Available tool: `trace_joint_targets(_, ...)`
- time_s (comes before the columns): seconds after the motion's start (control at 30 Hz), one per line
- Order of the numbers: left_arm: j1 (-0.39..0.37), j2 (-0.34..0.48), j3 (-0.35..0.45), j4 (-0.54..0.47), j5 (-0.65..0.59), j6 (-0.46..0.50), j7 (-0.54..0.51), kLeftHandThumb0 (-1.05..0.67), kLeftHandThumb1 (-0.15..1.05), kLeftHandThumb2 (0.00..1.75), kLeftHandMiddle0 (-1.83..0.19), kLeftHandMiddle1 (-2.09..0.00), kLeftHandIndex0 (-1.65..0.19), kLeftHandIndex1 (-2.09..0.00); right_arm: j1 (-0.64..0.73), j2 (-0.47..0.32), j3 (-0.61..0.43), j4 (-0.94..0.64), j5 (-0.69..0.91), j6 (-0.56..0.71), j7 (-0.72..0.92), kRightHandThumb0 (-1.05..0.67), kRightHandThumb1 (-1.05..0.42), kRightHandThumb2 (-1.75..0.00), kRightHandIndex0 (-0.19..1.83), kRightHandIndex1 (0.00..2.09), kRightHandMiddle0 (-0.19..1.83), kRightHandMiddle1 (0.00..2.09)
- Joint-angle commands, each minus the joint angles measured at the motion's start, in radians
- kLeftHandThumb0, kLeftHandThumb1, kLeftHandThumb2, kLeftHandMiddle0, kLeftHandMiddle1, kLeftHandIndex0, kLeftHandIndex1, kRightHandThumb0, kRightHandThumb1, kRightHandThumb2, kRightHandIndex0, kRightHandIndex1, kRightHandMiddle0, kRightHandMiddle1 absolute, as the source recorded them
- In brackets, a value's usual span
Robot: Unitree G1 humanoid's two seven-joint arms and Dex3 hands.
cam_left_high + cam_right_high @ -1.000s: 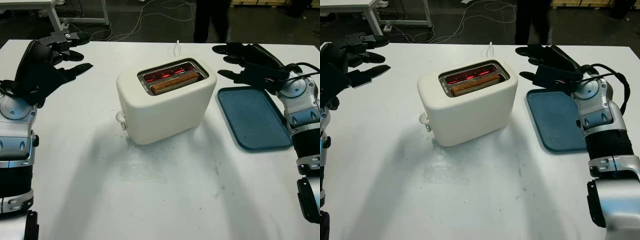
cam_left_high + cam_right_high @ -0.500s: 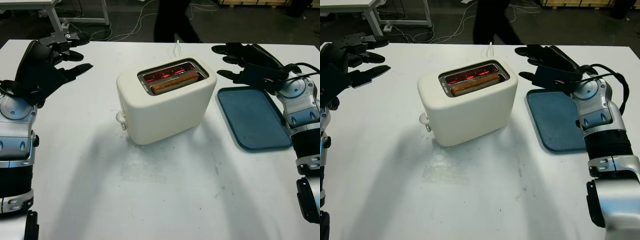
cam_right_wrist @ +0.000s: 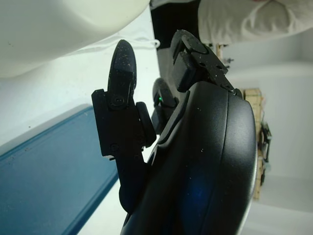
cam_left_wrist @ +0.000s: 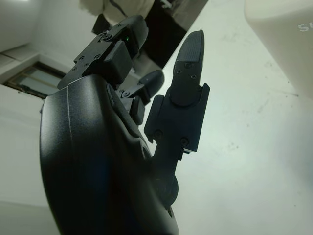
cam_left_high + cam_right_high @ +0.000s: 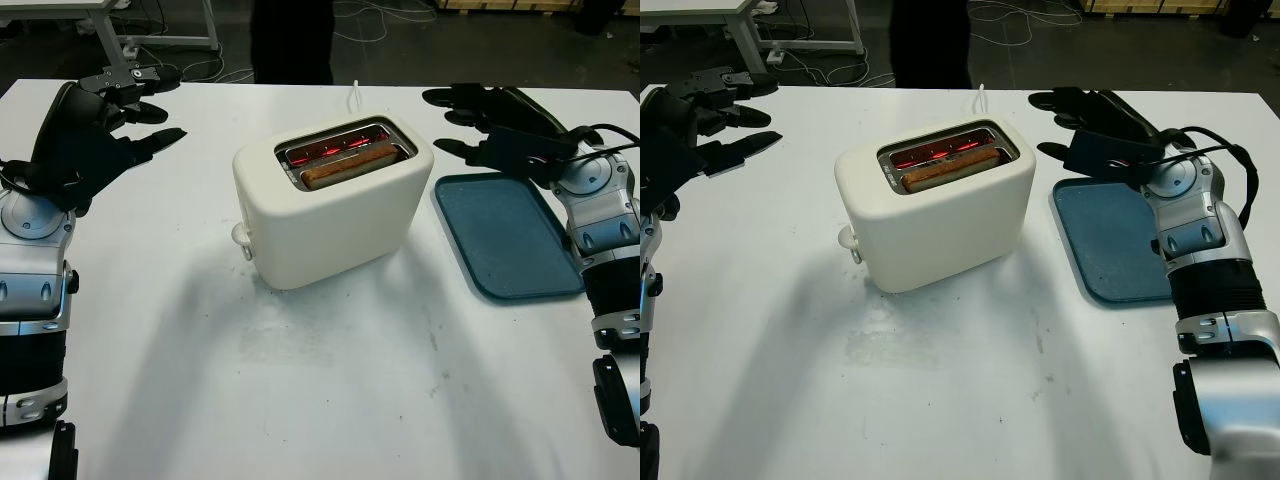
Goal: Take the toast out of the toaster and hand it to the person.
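Here, toast position: the browned slice of toast point(image 5: 350, 165) stands in the near slot of the cream plastic two-slot toaster point(image 5: 330, 215), mid-table; the far slot glows red.
Long axis: along the slot, running left to right and angling slightly away.
Right hand point(image 5: 500, 125): released, holding nothing, above the far end of the blue plastic tray point(image 5: 510, 240), just beside the toaster; nearer the toast.
Left hand point(image 5: 95, 125): open, empty, well apart at the table's left.
Person point(image 5: 292, 40): in dark trousers and a light beige top, standing beyond the far edge.
Writing: none readable.
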Motion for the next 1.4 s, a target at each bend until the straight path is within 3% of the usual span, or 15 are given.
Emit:
trace_joint_targets(0.0, -0.011, 0.003, -0.010, 0.004, 0.008, 0.002, 0.002, -0.43, 0.92, 0.08, -0.36, -0.84, -0.57, -0.23, -0.006, -0.001, 0.001, -0.009, 0.007, -0.002, 0.003, -0.39, -0.92, -0.41, 0.37, 0.00, 0.35, 0.00)
trace_joint_targets(1.37, -0.002, -0.002, -0.002, -0.011, 0.003, 0.017, 0.006, -0.41, 0.92, 0.08, -0.36, -0.82, -0.56, -0.23, -0.012, 0.002, 0.000, 0.020, 0.006, -0.018, -0.006, -0.40, -0.92, -0.41, 0.38, 0.00, 0.36, 0.00)
